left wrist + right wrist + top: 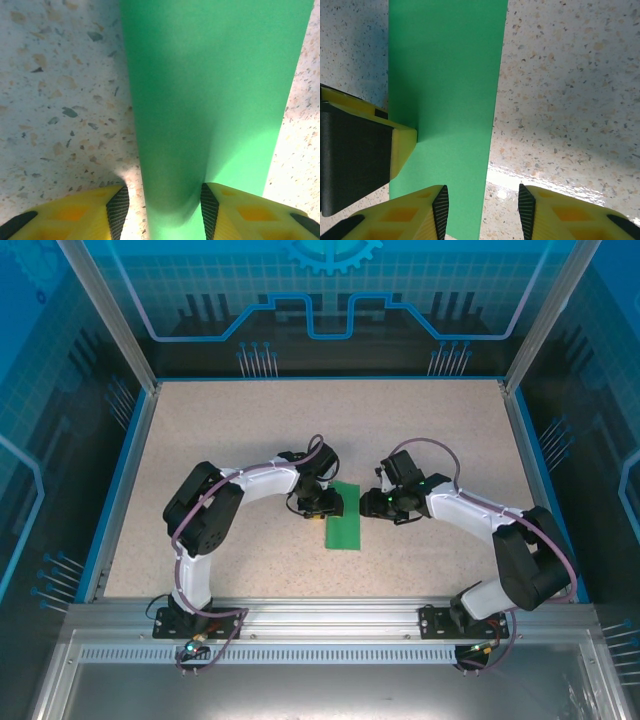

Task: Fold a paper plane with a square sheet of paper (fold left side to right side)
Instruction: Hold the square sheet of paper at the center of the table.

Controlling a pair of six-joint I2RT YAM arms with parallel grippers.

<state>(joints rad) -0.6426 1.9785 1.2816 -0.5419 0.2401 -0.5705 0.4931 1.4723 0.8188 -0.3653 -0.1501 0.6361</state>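
Green rectangular sheet of paper (343, 520), jaws half open
We see left gripper (163, 212) and right gripper (482, 210) straddling its edges, gripping nothing; from the right wrist, a left finger (402, 143) touches it.

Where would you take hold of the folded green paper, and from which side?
Probably a long edge, coming in low from the side: the green paper lies flat on the table, so only an edge offers a pinch.

a thin bright green sheet of paper (343, 520), now a narrow rectangle, lies near the middle of the speckled tabletop (220, 430), long sides running front to back.
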